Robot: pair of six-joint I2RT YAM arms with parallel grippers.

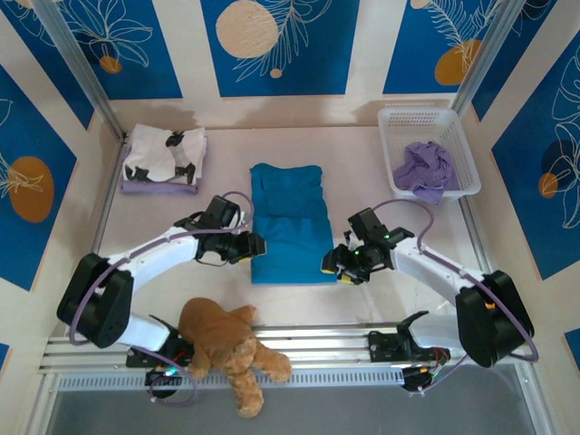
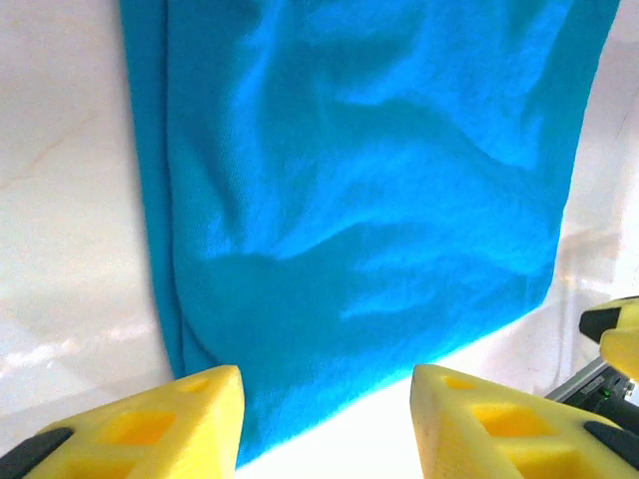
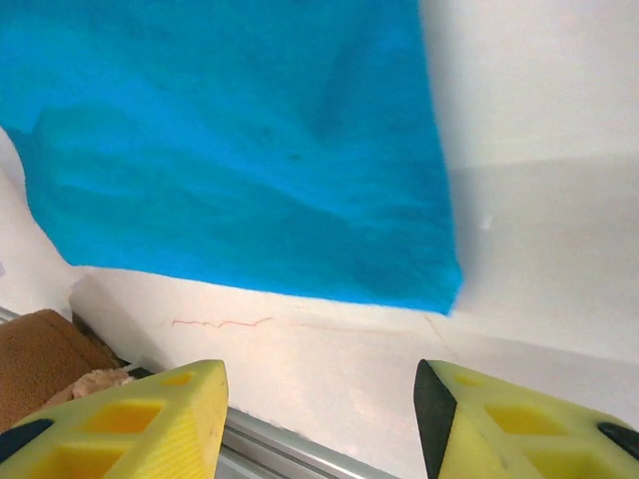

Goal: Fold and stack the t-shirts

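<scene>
We logged, ctr of the pale table, one large plain teal-blue cloth t-shirt, folded to a long rectangle and lying flat, long axis running away from the arm bases. At its near L corner we noted the left gripper, yellow fingers apart w/ nothing clamped btwn them; in the left wrist view the shirt's near hem lay below the gap. At the near R corner we noted the right gripper, jaws likewise apart and empty, bare tabletop under the gap, the shirt's corner just beyond. Far L corner of table: a white t-shirt w/ black blotches, folded, stacked on a folded pale lavender t-shirt whose edge showed along the near side. Far R: a white plastic lattice basket holding a crumpled pale lavender t-shirt. Near edge, by the L arm's base: a brown plush teddy bear, sprawled across the aluminium rail, well apart from the stack. We could not tell whether either gripper touched the cloth.
</scene>
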